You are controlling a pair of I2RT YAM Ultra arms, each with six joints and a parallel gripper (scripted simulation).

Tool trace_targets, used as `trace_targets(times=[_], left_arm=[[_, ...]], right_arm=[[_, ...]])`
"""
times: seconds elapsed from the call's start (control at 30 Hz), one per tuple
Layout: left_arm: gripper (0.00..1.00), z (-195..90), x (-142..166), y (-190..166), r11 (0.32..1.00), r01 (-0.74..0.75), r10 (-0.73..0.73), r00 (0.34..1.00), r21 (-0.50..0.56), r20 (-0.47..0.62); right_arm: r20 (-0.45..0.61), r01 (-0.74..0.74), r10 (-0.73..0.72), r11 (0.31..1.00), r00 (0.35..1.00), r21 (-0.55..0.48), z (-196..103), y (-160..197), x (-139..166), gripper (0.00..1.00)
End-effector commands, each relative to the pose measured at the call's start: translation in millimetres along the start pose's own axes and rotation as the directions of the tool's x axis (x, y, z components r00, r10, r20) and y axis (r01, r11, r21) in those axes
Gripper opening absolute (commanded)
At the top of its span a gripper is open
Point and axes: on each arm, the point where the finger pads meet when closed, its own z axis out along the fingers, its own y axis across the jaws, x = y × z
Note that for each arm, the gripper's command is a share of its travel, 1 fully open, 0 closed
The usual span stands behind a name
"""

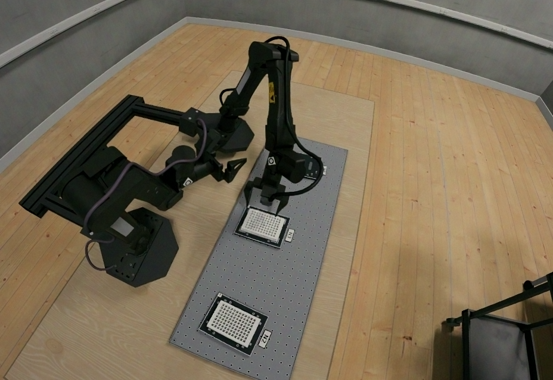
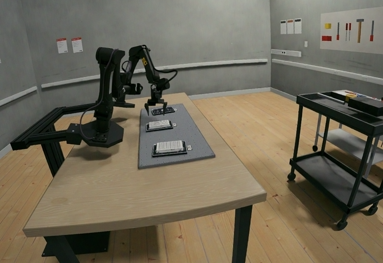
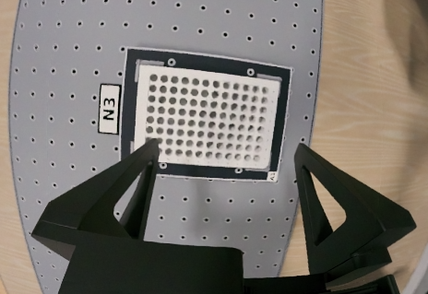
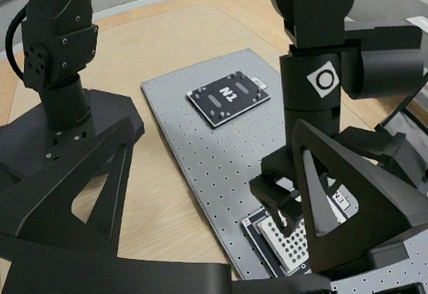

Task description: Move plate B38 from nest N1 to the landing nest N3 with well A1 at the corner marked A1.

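Apparently delivered, the white plate I take to be B38 point(image 1: 263, 223) point(image 2: 159, 124) point(image 3: 208, 116) point(image 4: 292, 247) sits within nest N3 point(image 1: 257, 239) point(image 2: 159, 128) point(image 3: 131, 93) point(image 4: 258, 250). From my remote station I cannot tell whether it lies fully flat, nor read its label. The left tool point(image 1: 262, 210) point(image 2: 155, 114) point(image 3: 228, 147) point(image 4: 308, 213) hangs above it, wide and holding nothing; the right tool point(image 1: 237, 170) point(image 2: 140, 89) point(image 4: 214, 125) also stands wide. I judge the step to be checking the seating; next calls for a gentle nudge if the plate rides high, otherwise backing away. The count: two arms, two plates, three nests. B83, presumably point(image 1: 233, 323) point(image 2: 169, 146), occupies nest N2 point(image 1: 225, 340) point(image 2: 170, 154), closest to the front edge of the surface point(image 1: 353, 117) point(image 2: 154, 189) point(image 3: 360, 88) point(image 4: 194, 33) in the exterior view; nest N1 point(image 1: 311, 168) point(image 2: 163, 110) point(image 4: 226, 99) bears no plate.
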Motion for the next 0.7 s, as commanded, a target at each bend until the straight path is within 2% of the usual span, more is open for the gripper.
trace_targets(times=[0.0, 0.27, 0.67], left_arm=[[1.00, -12.0, -17.3, 5.0, 0.981, -0.192, 0.195, 0.971, -0.036, 0.137], [1.00, -13.2, -7.9, 1.5, 0.981, -0.192, 0.194, 0.973, -0.030, 0.124], [1.00, -11.7, -11.2, 2.1, 0.980, -0.197, 0.200, 0.972, -0.029, 0.126]], right_arm=[[0.052, -0.001, 0.001, 1.000, 0.999, -0.009, 5.5, 2.3, -18.2, 1.00], [0.052, -0.001, 0.001, 1.000, 0.999, -0.009, 5.5, 2.3, -18.2, 1.00], [0.052, -0.001, 0.001, 1.000, 0.999, -0.009, 5.5, 2.3, -18.2, 1.00]])
